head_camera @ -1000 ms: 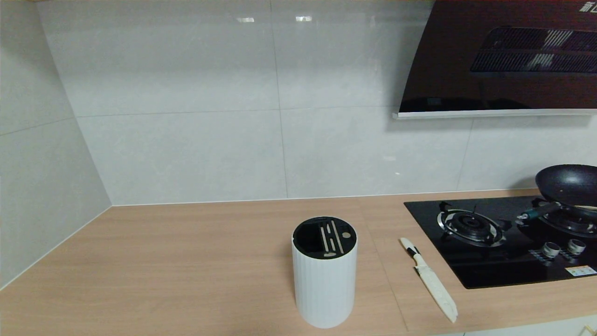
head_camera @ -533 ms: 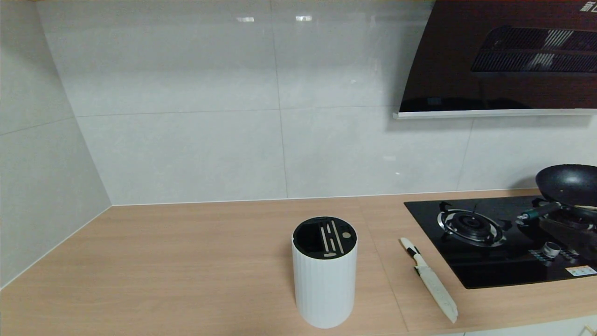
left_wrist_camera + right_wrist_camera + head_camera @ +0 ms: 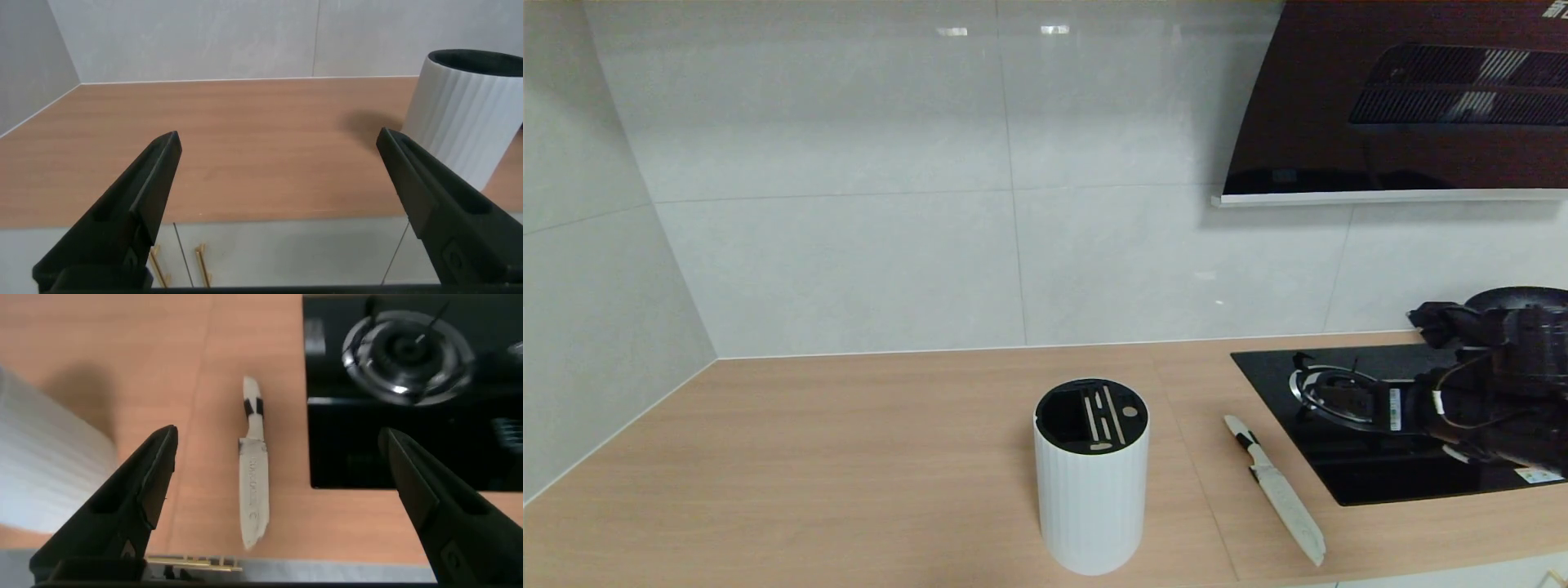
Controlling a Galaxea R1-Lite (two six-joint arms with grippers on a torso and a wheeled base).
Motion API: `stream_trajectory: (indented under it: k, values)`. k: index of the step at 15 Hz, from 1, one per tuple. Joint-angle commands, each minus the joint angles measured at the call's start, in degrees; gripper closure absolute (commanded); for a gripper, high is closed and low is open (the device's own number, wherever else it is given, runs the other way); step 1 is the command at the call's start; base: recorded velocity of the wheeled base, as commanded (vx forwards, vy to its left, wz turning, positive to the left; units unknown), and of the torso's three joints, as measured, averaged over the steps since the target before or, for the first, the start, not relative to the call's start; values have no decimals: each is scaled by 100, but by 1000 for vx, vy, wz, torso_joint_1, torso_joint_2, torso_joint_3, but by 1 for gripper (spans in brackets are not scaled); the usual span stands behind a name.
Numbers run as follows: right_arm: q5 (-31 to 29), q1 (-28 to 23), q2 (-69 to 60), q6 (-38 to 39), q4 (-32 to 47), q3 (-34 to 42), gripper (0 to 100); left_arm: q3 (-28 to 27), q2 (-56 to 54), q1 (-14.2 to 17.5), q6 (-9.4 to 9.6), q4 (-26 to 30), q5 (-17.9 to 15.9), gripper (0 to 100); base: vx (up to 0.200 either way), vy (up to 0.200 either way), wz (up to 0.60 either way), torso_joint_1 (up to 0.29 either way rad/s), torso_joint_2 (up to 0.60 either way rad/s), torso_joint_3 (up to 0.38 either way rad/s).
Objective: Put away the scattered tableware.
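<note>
A white knife with a black band on its handle lies flat on the wooden counter, between the holder and the stove. The white ribbed cylindrical holder stands upright with a black slotted top. My right arm hangs over the stove at the right. In the right wrist view my right gripper is open above the knife, with the holder to one side. My left gripper is open and holds nothing, low in front of the counter edge near the holder.
A black gas stove with a burner is set into the counter at the right. A dark pan behind my right arm is mostly hidden. A range hood hangs above. Tiled walls close the back and left.
My right arm has come into the head view from the right and now hangs over the stove, covering the pan and knobs. The knife and the holder have not moved.
</note>
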Motion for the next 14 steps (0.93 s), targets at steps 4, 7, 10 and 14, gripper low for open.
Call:
stream_trajectory:
  k: [4,7,10,14]
  values:
    - [-55,421,2161,-120,-947,-239,0,0,0,2,-2,-1,2,0,0,0,0,0,0,0]
    - [-55,465,2803,-120,-1413,-362,0,0,0,2,-2,-10,2,0,0,0,0,0,0,0]
    - [-64,456,3488,-102,-1607,-679,0,0,0,2,-2,-1,2,0,0,0,0,0,0,0]
    - [-170,465,3857,-128,-1695,-696,0,0,0,2,-2,-1,2,0,0,0,0,0,0,0]
